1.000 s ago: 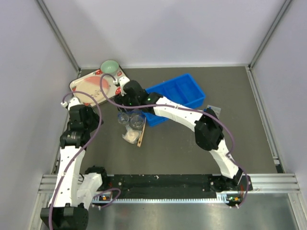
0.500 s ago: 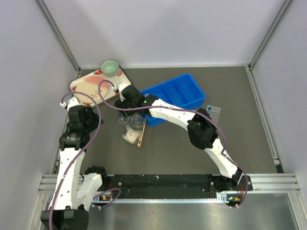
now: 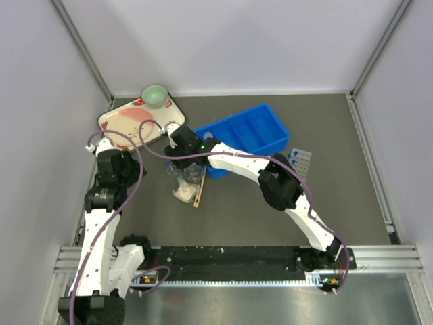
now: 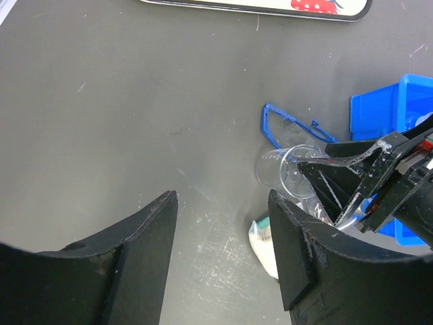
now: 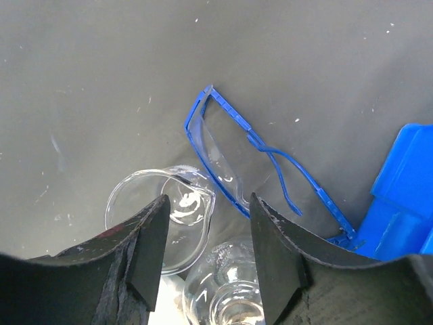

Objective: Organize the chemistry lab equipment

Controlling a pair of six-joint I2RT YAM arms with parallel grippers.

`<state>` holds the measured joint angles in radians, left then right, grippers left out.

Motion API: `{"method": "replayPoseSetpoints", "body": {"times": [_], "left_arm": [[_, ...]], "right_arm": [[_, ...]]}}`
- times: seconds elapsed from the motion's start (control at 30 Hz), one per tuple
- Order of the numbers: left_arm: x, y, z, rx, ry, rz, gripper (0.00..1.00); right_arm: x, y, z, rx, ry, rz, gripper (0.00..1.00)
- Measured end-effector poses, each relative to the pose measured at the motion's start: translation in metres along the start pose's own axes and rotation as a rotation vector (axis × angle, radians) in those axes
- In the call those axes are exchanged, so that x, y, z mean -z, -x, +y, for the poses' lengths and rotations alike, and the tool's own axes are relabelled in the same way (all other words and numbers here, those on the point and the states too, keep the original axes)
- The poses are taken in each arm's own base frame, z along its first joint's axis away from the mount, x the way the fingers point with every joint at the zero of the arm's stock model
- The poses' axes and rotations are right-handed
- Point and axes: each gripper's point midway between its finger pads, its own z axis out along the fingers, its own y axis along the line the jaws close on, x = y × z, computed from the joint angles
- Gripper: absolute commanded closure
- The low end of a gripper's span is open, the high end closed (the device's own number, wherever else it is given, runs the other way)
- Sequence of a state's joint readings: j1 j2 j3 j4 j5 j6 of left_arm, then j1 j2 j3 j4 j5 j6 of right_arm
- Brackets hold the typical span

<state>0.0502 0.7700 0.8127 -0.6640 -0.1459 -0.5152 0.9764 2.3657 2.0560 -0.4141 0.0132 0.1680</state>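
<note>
Two clear glass flasks stand together: a wide-mouthed one [image 5: 159, 211] and a narrow-necked one [image 5: 223, 292]. My right gripper [image 5: 208, 233] hangs just over them, open, with its fingertips on either side of the wide one's spout and the narrow one's neck. From above, the right gripper [image 3: 180, 157] covers the flasks [image 3: 186, 170]. A whitish wad [image 3: 183, 193] and a thin wooden stick [image 3: 198, 194] lie just in front of them. The clear tube rack [image 3: 300, 161] holds blue-capped tubes at the right. My left gripper [image 4: 223, 227] is open over bare mat, left of the wad [image 4: 262, 237].
Blue safety glasses [image 5: 254, 157] lie beside the flasks, next to the blue compartment bin [image 3: 249, 134]. The strawberry-print tray [image 3: 120, 120] and green bowl [image 3: 155, 95] sit at the back left. Grey walls close in on both sides.
My right gripper has come down, over the flasks, and its jaws have narrowed. The left arm has stayed put.
</note>
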Motion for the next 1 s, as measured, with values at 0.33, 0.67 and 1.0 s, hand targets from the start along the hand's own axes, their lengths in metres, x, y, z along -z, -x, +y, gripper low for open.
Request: {"method": "replayPoseSetpoints", "body": {"times": [0.33,0.67,1.0], "left_arm": [[-0.004,-0.004,0.001,0.003,0.0,0.003,0.38],[-0.005,-0.002,0.0,0.004,-0.004,-0.004,0.38],[-0.006,-0.004,0.0,0.003,-0.004,0.001,0.38]], "right_arm": [[0.0,-0.001,0.0,-0.001,0.0,0.002,0.64],[-0.001,-0.002,0.002,-0.009,0.007,0.006,0.73],[-0.007,-0.011,0.003,-0.01,0.018,0.029,1.0]]}}
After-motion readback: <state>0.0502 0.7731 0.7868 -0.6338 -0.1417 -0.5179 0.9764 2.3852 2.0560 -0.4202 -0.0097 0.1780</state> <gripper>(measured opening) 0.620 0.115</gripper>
